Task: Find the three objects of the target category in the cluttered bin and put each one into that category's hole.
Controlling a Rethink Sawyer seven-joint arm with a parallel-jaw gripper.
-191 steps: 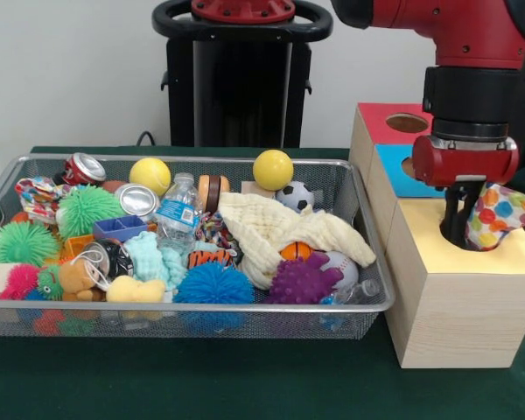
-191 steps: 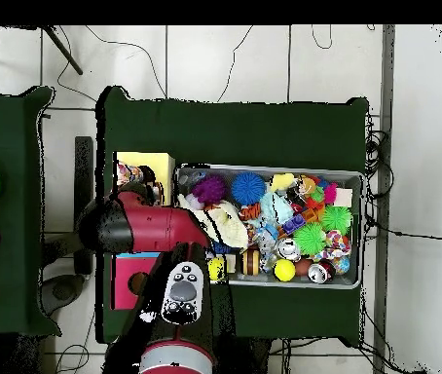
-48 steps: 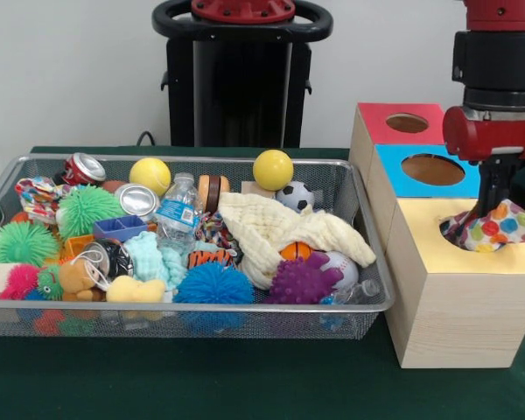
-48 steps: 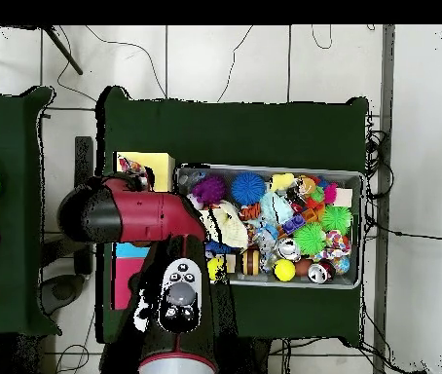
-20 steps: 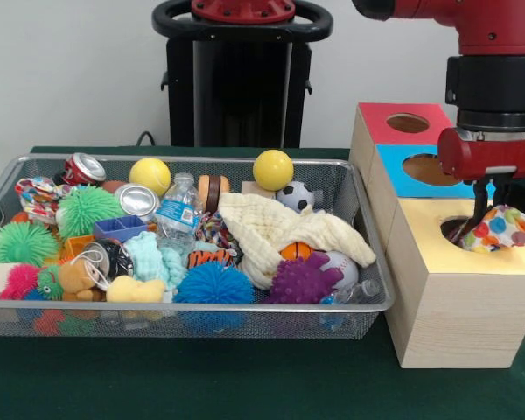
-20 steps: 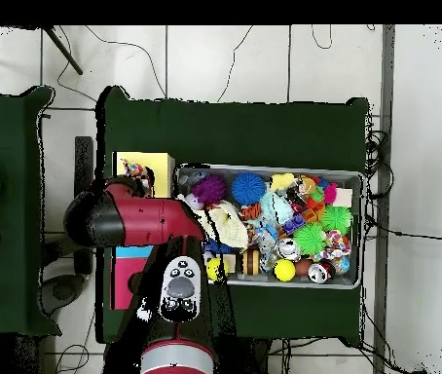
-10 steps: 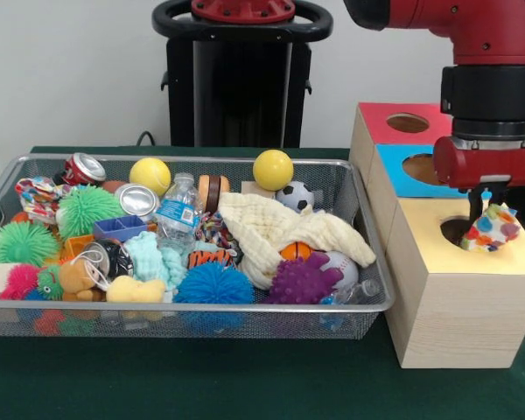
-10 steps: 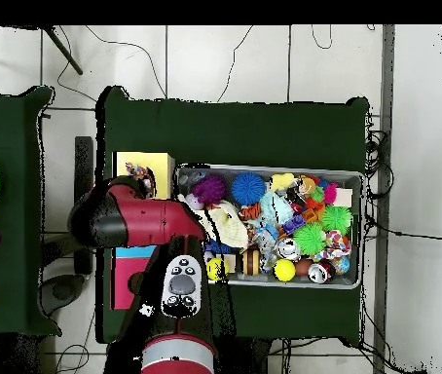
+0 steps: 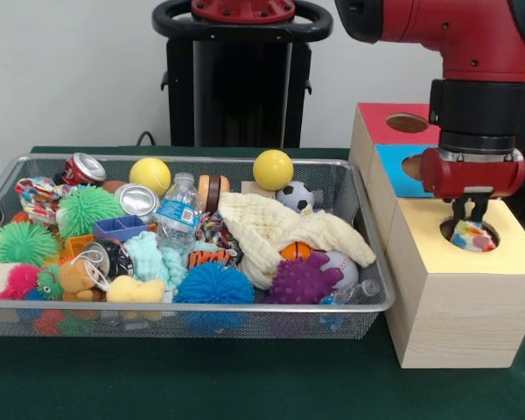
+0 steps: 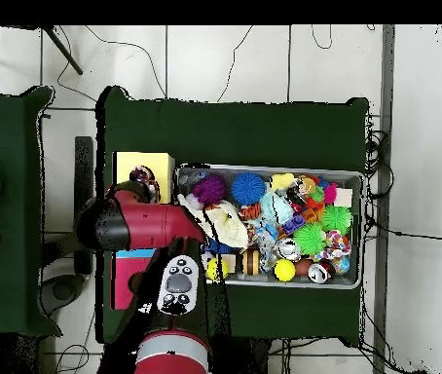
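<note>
A polka-dot cloth [image 9: 472, 236] lies bunched inside the round hole of the yellow-topped wooden box [image 9: 507, 258], right of the bin. My gripper [image 9: 470, 213] hangs straight above that hole, its tips closed on the cloth. In the overhead view the same cloth [image 10: 143, 179] shows in the yellow box [image 10: 159, 163] beside my red arm [image 10: 142, 224], which covers the gripper. In the wire bin [image 9: 201, 308] a cream muslin cloth [image 9: 280, 229] is draped over balls at the right, and a patterned cloth [image 9: 37, 194] sits at the far left.
Behind the yellow box stand a blue-topped box [image 9: 392, 171] and a red-topped box [image 9: 376, 122], each with a hole. The bin holds several spiky balls, cans, a water bottle [image 9: 177, 213] and smooth balls. Green cloth covers the table [image 9: 245, 376].
The polka-dot cloth, earlier spilling over the hole's right rim, has gone down into the hole. My gripper has shifted slightly left to stand over the hole.
</note>
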